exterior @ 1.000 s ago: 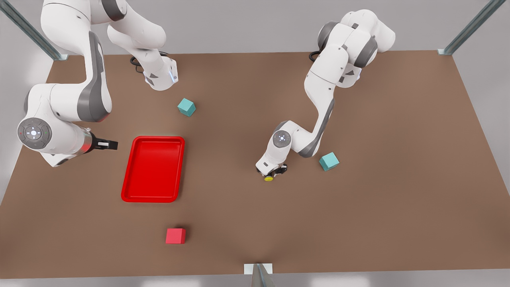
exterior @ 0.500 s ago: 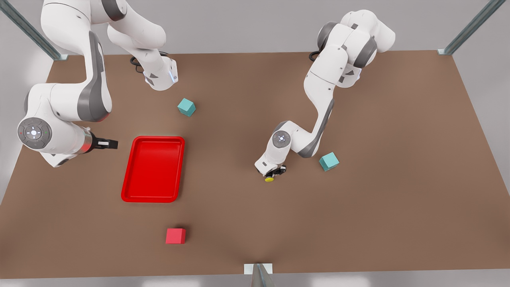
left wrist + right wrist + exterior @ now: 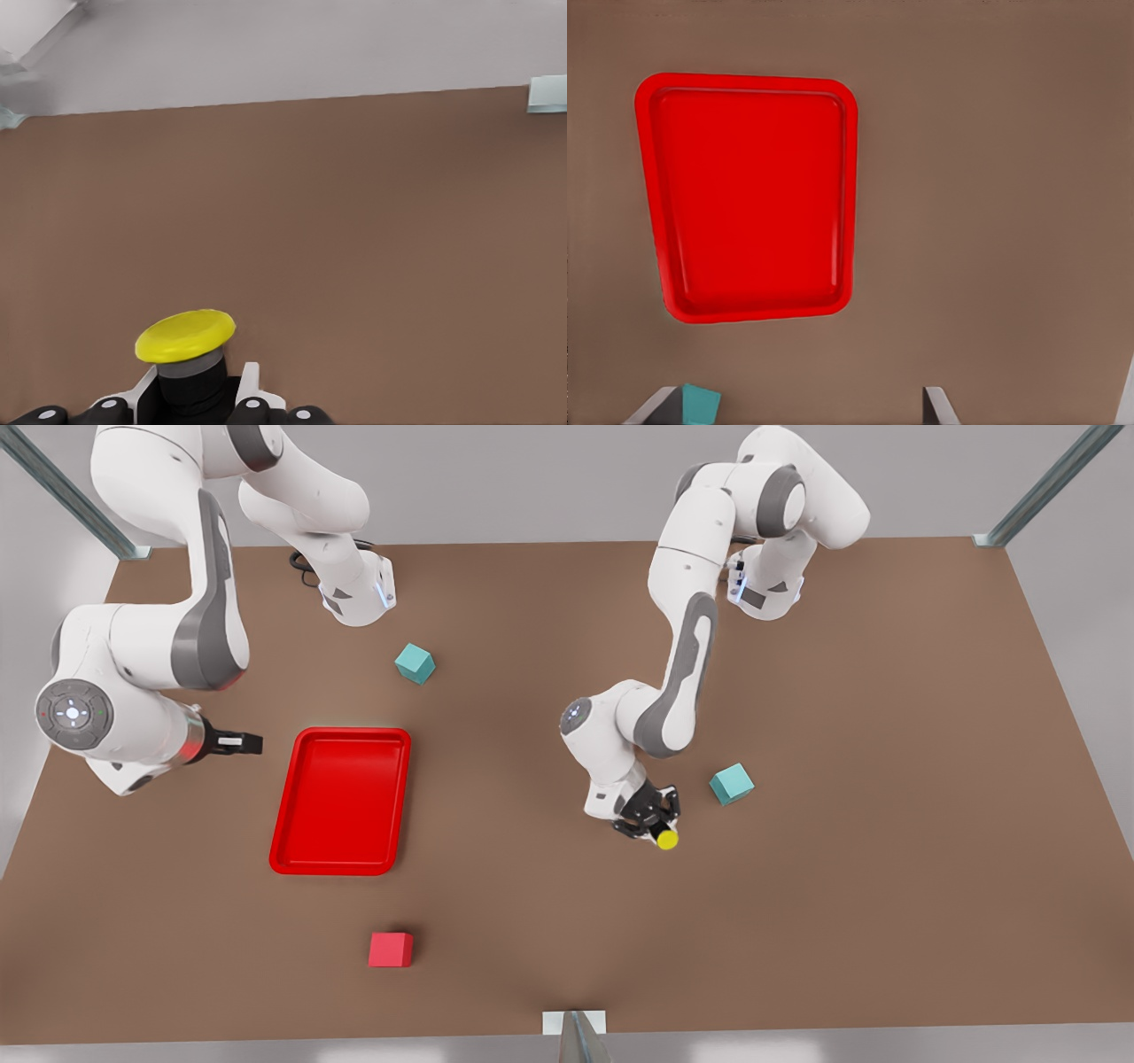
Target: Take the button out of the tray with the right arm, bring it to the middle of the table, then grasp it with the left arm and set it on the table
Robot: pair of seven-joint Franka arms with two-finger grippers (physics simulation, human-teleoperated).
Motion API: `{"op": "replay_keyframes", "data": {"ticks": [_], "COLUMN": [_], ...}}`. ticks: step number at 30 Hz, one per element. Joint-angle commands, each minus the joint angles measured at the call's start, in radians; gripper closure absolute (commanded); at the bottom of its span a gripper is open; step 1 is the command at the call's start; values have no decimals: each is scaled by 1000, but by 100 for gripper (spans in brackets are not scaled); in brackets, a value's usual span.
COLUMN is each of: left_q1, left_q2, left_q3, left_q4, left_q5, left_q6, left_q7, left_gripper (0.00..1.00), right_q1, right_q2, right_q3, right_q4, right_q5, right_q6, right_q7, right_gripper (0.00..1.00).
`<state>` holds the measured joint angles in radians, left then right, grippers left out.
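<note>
The button (image 3: 666, 839) has its yellow cap (image 3: 186, 335) sticking out past my left gripper (image 3: 654, 824), which is shut on the grey-and-black body (image 3: 192, 390). It hangs low over the table (image 3: 842, 886) near the middle; whether it touches the tabletop I cannot tell. The red tray (image 3: 342, 800) lies flat at the front view's left. My right gripper (image 3: 252, 742) hovers just beside the tray's far left corner, open, holding nothing. From the right wrist view the tray (image 3: 753, 195) is seen from above, with the right gripper (image 3: 797, 409) and its spread fingertips (image 3: 937, 403) at the picture's edge.
A teal cube (image 3: 732, 784) sits close to the left gripper, on the front view's right of it. Another teal cube (image 3: 415, 663) lies behind the tray and a red cube (image 3: 391, 949) in front of it. Metal posts stand at the table's corners.
The left arm swung and turned its wrist, carrying the button toward the front view's right and slightly nearer the front edge. The right arm has barely moved.
</note>
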<state>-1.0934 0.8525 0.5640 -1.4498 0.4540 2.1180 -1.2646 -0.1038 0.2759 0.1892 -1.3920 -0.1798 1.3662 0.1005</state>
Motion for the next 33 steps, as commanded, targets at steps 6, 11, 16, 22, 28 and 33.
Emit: {"op": "replay_keyframes", "data": {"ticks": [6, 11, 16, 22, 28, 33], "left_q1": [-26, -22, -10, -10, -10, -11], "left_q2": [141, 267, 365, 404, 404, 408], "left_q3": [4, 4, -1, -6, -7, -7], "left_q4": [91, 201, 210, 207, 206, 204], "left_q5": [310, 354, 411, 420, 431, 434], "left_q6": [-340, -329, -329, -320, -320, -322], "left_q7": [-1576, -1581, -1578, -1573, -1549, -1550], "left_gripper": [53, 53, 53, 53, 3, 2], "right_q1": [58, 56, 53, 52, 49, 33], "right_q2": [-4, -3, -3, -3, -3, -1], "right_q3": [1, 1, 1, 1, 1, -5], "right_q4": [44, 103, 103, 103, 105, 117], "right_q5": [-15, -26, -26, -26, -26, -10], "right_q6": [7, 19, 19, 19, 19, 119], "right_q7": [-116, -123, -123, -122, -123, -120], "right_gripper": [0, 0, 0, 0, 0, 0]}}
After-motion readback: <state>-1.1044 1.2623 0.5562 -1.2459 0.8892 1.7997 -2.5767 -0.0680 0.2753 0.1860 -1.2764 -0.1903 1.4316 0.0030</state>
